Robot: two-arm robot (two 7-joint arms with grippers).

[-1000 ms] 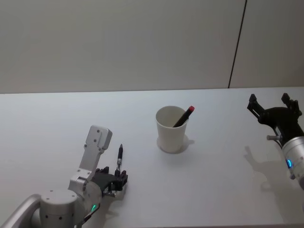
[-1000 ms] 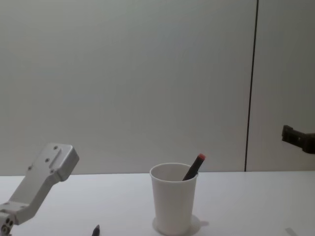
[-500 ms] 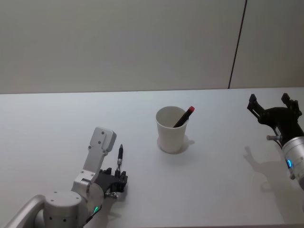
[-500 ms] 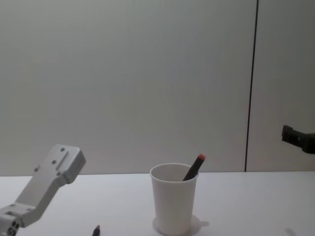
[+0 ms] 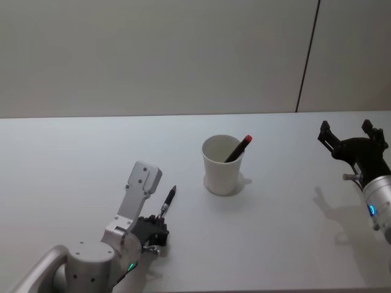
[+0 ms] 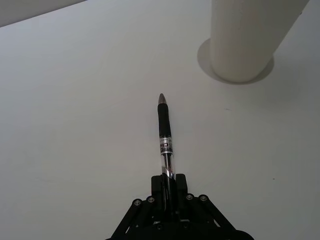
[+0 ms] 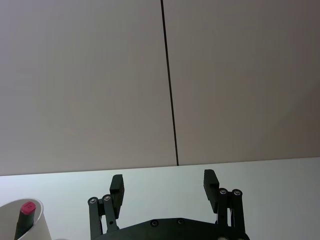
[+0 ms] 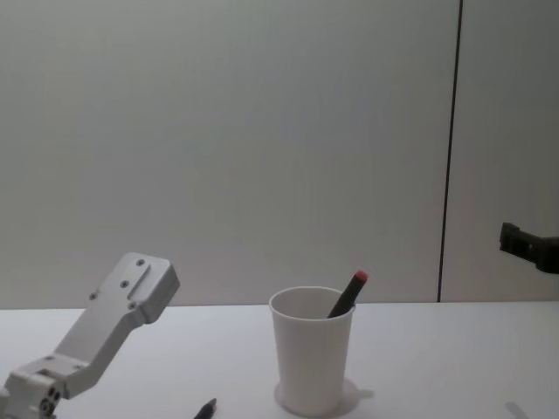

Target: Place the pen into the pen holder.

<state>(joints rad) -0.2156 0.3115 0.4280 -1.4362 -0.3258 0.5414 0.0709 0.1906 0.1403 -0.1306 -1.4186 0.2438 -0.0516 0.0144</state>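
Left gripper (image 5: 159,223) clamped the pen (image 5: 168,202) — a low swing could topple the pen holder (image 5: 222,167) at 1 o'clock (right gripper (image 5: 352,135) parked, fingers spread, 3 o'clock).

Bare counter (image 5: 189,210) lies between the pen (image 5: 168,202) in the left hand (image 5: 156,227) and the pen holder (image 5: 222,166). A red-capped marker (image 5: 237,148) leans on its right rim, leaving the mouth's left side open.

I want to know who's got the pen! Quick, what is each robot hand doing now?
Left gripper: shut on the slim black pen with a clear barrel.
Right gripper: open, jaws apart, holding nothing.
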